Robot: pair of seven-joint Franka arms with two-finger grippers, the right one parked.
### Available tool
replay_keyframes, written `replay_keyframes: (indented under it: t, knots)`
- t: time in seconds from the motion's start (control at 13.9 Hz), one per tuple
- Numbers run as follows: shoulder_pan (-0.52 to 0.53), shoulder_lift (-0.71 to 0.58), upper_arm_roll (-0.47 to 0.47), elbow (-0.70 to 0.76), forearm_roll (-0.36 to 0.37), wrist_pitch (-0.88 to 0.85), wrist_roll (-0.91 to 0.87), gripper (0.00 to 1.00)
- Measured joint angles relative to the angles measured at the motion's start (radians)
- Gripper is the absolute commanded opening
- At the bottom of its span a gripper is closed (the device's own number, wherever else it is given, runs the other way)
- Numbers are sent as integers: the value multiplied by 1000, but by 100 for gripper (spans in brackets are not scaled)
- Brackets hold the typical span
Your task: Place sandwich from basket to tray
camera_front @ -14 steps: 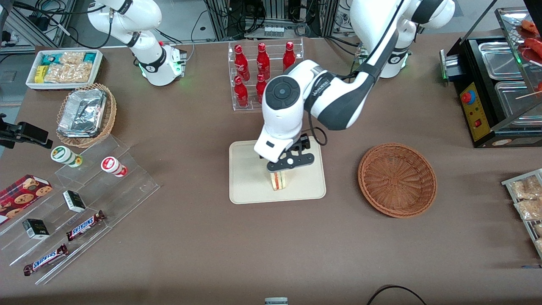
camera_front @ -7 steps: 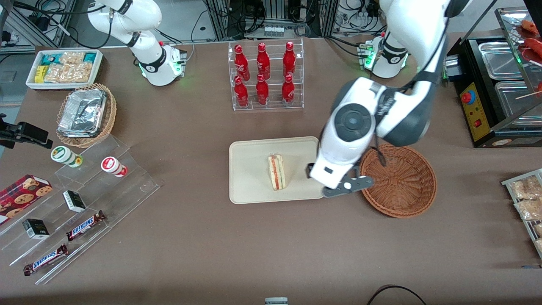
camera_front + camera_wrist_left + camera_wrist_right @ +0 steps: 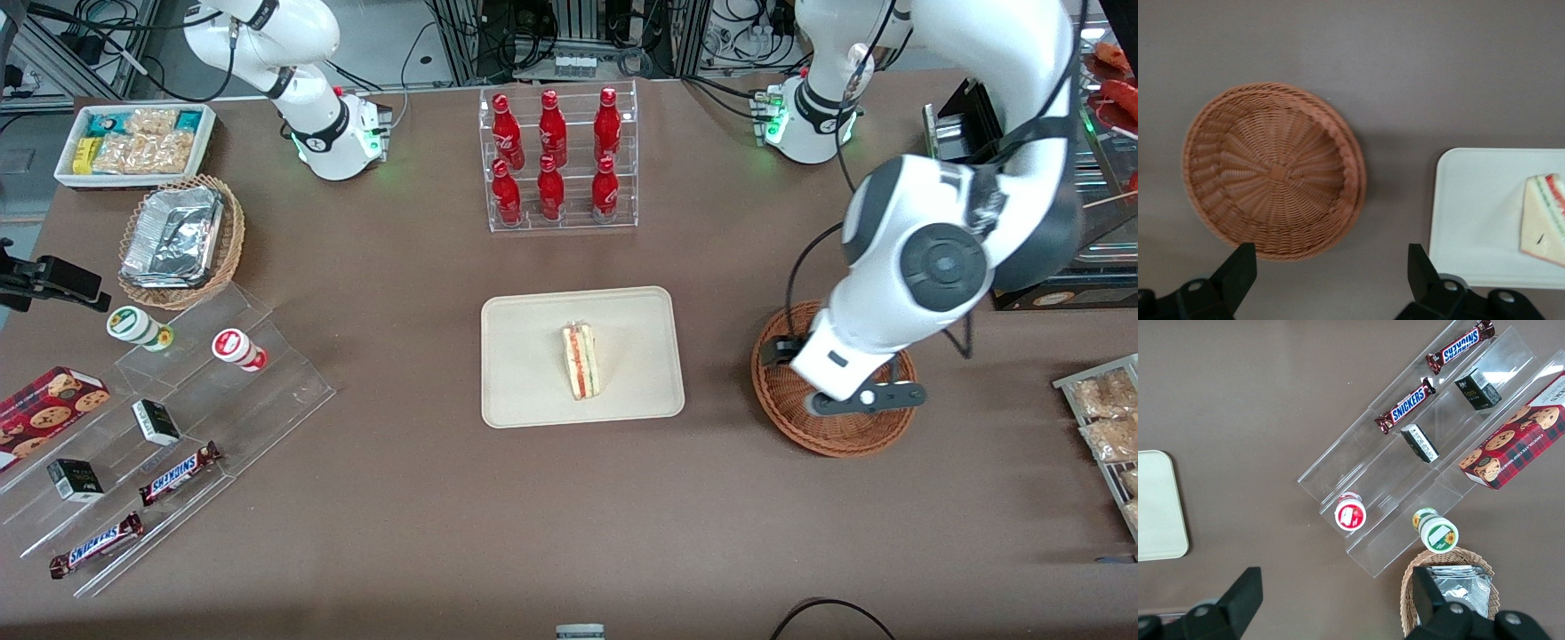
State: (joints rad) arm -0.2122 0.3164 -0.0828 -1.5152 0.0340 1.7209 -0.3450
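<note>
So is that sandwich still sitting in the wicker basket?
No, the sandwich lies on the tray; the basket holds nothing, and the open gripper hangs above it.

We count one sandwich (image 3: 581, 361), one tray (image 3: 524, 391), one reddish basket (image 3: 836, 436) and one pincer (image 3: 1328, 273) above it. There are six red bottles (image 3: 551, 151), two Snickers bars (image 3: 178, 471), two small dark boxes (image 3: 156, 421), two round tubs (image 3: 138, 327) and one cookie box (image 3: 49, 402).

6 red bottles (image 3: 553, 158), 2 Snickers bars (image 3: 180, 472).
</note>
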Motion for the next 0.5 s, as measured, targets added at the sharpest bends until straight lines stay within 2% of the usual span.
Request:
replay_keyframes:
  t: [0.5]
  knots:
    - [149,-181,0,-89,-5,-103,314,100]
